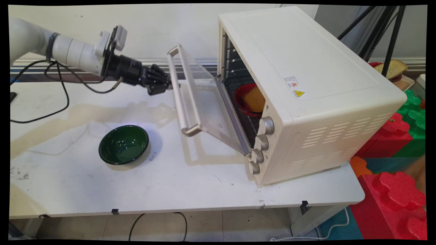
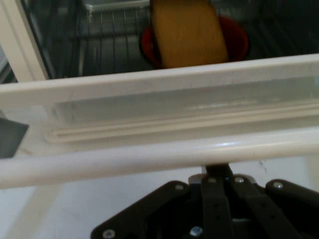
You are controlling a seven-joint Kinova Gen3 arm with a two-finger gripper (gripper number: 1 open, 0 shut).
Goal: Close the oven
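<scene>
With claw (image 1: 162,87) closed, empty, tips at handle (image 1: 182,92) | door (image 1: 211,112) half-open | bar runs crosswise to claw

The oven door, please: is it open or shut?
Partly open: the oven door tilts outward from its bottom hinge, showing the red bowl inside.

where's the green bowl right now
In the main view the green bowl sits on the white table, left of the toaster oven's half-open door, below the gripper.

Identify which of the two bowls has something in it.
The red bowl inside the oven holds a yellow sponge-like block; the green bowl on the table is empty.
</scene>
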